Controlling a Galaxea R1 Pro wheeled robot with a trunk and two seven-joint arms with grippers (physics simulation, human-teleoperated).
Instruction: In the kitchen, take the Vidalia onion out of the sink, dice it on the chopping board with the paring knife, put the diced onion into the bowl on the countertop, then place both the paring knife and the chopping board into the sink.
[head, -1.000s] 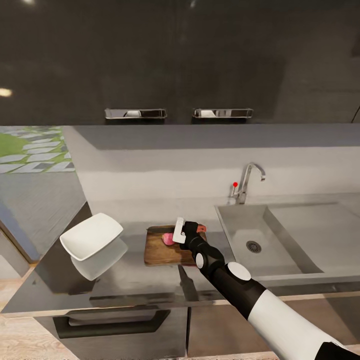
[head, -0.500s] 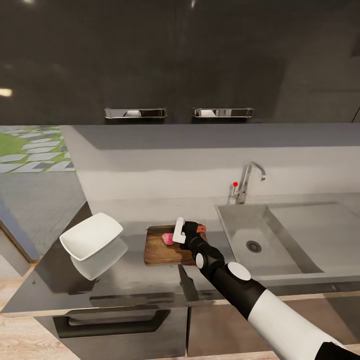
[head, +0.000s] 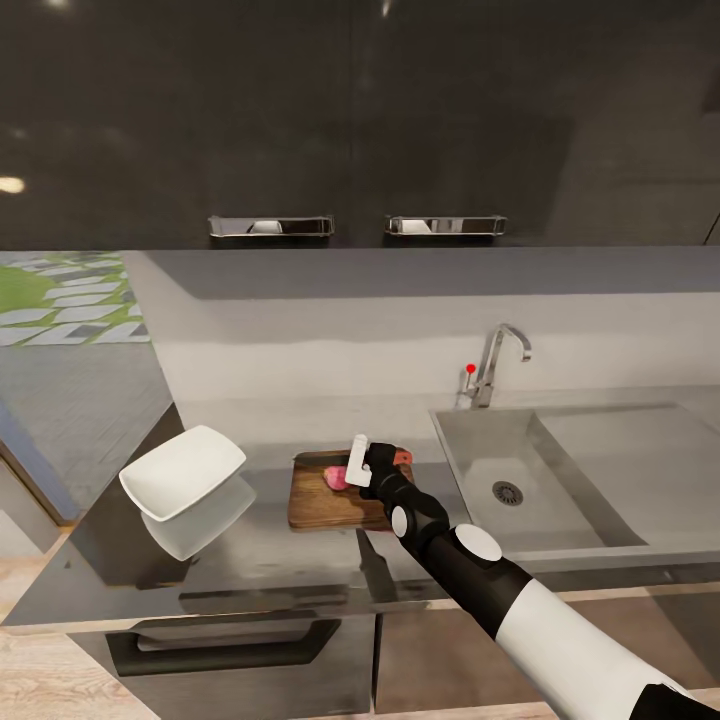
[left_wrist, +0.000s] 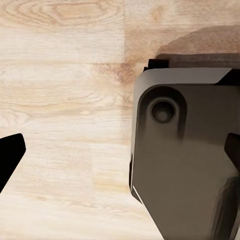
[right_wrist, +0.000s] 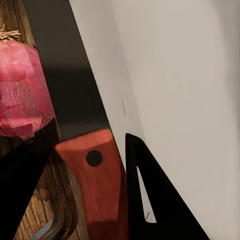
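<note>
The brown chopping board lies on the dark countertop, left of the sink. On it sits the pinkish-red Vidalia onion. My right gripper hovers at the board's far right part, open around the orange-red handle of the paring knife. The dark blade runs close beside the onion. The white bowl rests at the counter's left end. My left gripper hangs open over the wood floor.
A chrome tap stands behind the sink. Black upper cabinets with chrome handles hang above. Below the counter are grey drawer fronts with a long black handle. The robot's dark base sits beneath the left gripper.
</note>
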